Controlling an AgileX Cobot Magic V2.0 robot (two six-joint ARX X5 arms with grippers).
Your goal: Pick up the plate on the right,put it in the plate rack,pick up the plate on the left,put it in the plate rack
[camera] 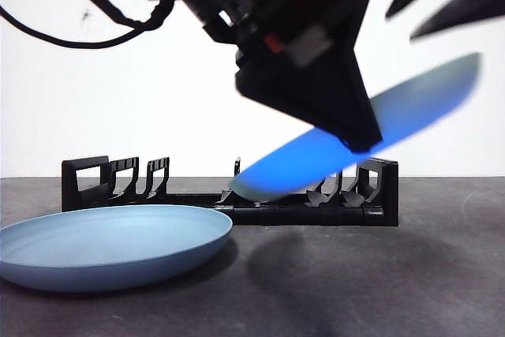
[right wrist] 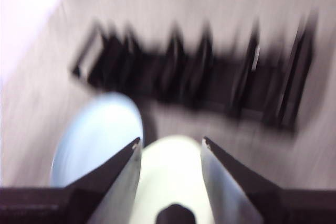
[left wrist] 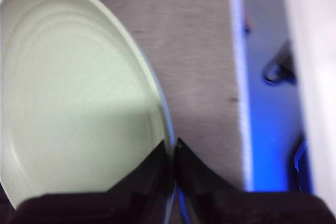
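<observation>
Left gripper [left wrist: 172, 148]: clenched on the rim of the raised plate [left wrist: 79, 98], pinching its edge between both jaws.
Raised plate: carried tilted in mid-air, blue underside showing in the front view, low edge dipping toward the middle of the plate rack [camera: 229, 195], not yet seated between prongs.
Right gripper [right wrist: 170, 145]: jaws spread, holding nothing, high above the table [camera: 379, 274].
Other plate [camera: 110, 244]: pale blue, flat on the table in front of the rack's left end.
Handling: probably light, stiff plastic; smooth and apt to pivot in a rim pinch; best taken at the thin edge.
Writing: none readable; wrist views blurred, so small marks could be missed.
</observation>
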